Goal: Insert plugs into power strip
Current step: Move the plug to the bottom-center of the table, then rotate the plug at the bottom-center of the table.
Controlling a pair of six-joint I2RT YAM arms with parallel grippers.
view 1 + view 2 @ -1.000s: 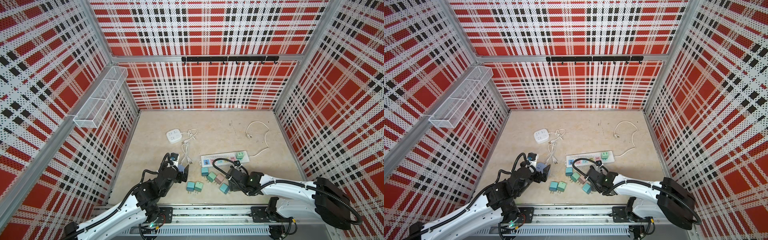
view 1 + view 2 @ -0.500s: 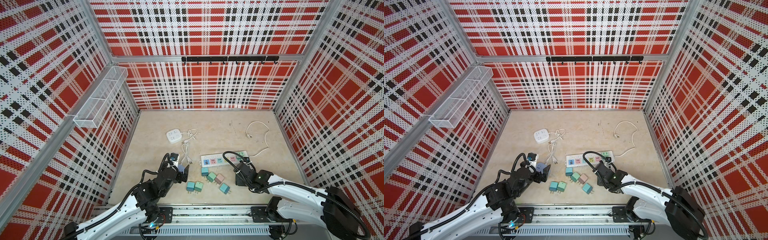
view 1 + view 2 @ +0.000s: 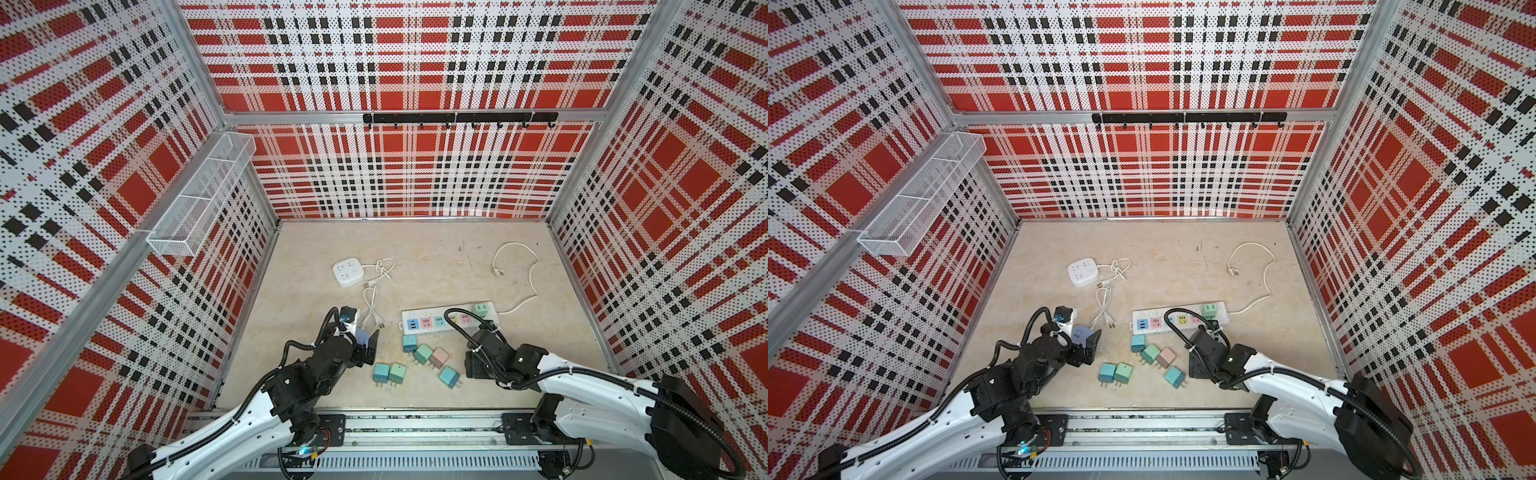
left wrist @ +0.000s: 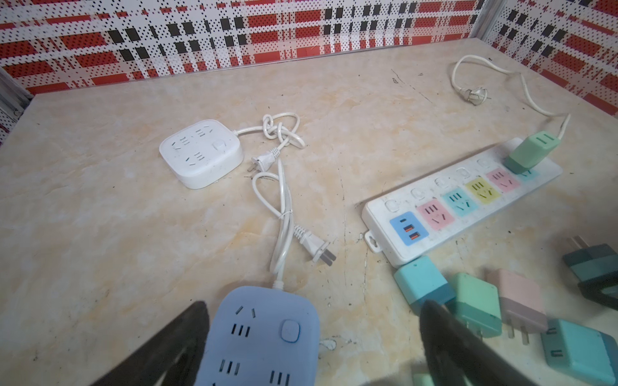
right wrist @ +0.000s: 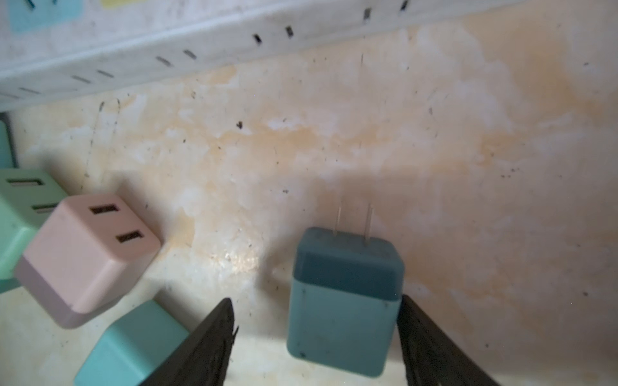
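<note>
The long white power strip (image 3: 419, 314) lies on the counter (image 3: 415, 257). One mint-green plug (image 3: 481, 308) stands seated in the strip's end socket, the one farthest from its blue USB panel (image 4: 408, 229).

Six loose plugs lie between the strip and the arms' bases. A teal one (image 3: 409, 343) sits just beside the strip's near edge. A green one (image 3: 423, 353), the pink plug (image 3: 439, 357) and another teal (image 3: 449, 376) trail away from the strip in a slanting row. A teal-and-green pair (image 3: 380, 372) lies side by side, farther from the strip.

The right gripper (image 5: 315, 297) is near the strip's near edge, with a dark teal plug (image 5: 344, 300) between its fingers (image 5: 431, 341), prongs pointing toward the strip. The plug lies against one finger while bare counter shows between it and the other — whether it is clamped I cannot tell.

The left gripper (image 4: 313, 302) is off the strip's USB end. Its fingers are spread wide and released, either side of a blue socket block (image 4: 264, 334).
</note>
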